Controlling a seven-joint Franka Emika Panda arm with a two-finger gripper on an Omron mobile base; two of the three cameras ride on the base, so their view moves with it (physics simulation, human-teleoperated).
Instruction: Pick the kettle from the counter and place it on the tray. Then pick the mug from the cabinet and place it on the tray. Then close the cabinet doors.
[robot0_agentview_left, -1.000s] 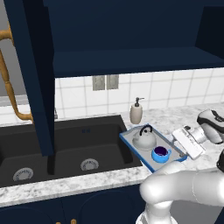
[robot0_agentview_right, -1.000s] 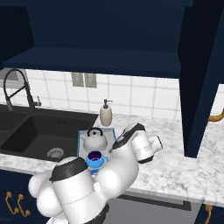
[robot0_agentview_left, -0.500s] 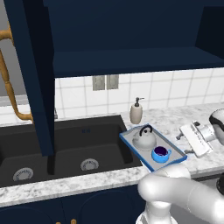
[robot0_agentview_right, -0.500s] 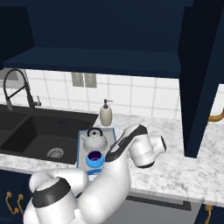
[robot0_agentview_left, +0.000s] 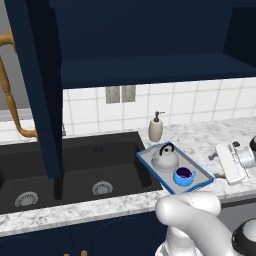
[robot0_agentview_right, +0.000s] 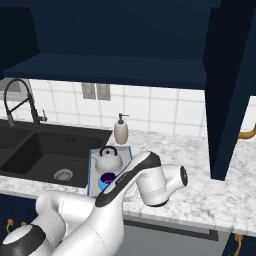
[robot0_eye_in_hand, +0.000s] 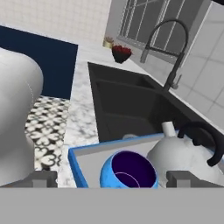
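The silver-grey kettle (robot0_agentview_left: 164, 158) (robot0_agentview_right: 108, 161) (robot0_eye_in_hand: 183, 159) and the blue mug (robot0_agentview_left: 184, 176) (robot0_eye_in_hand: 129, 170) both stand on the blue-rimmed tray (robot0_agentview_left: 150, 161) (robot0_agentview_right: 93, 172) (robot0_eye_in_hand: 85, 159), on the speckled counter (robot0_agentview_left: 210, 137). My gripper (robot0_agentview_left: 216, 167) (robot0_eye_in_hand: 113, 180) hovers low just right of the tray, pointing at the mug. It is open with nothing between its fingers. The cabinet (robot0_agentview_left: 150, 70) (robot0_agentview_right: 110, 65) stands open. Its left door (robot0_agentview_left: 35, 85) and right door (robot0_agentview_right: 232, 85) are swung out.
A beige soap bottle (robot0_agentview_left: 155, 129) (robot0_agentview_right: 121, 132) stands behind the tray. The black double sink (robot0_agentview_left: 75, 170) (robot0_agentview_right: 45, 155) with its faucet (robot0_agentview_right: 20, 97) (robot0_eye_in_hand: 170, 52) lies to the left. Brass door handles (robot0_agentview_left: 12, 90) (robot0_agentview_right: 247, 134) jut out.
The hand has drawn back a little from the tray and the arm's elbow has swung round. Kettle and mug have stayed put on the tray.
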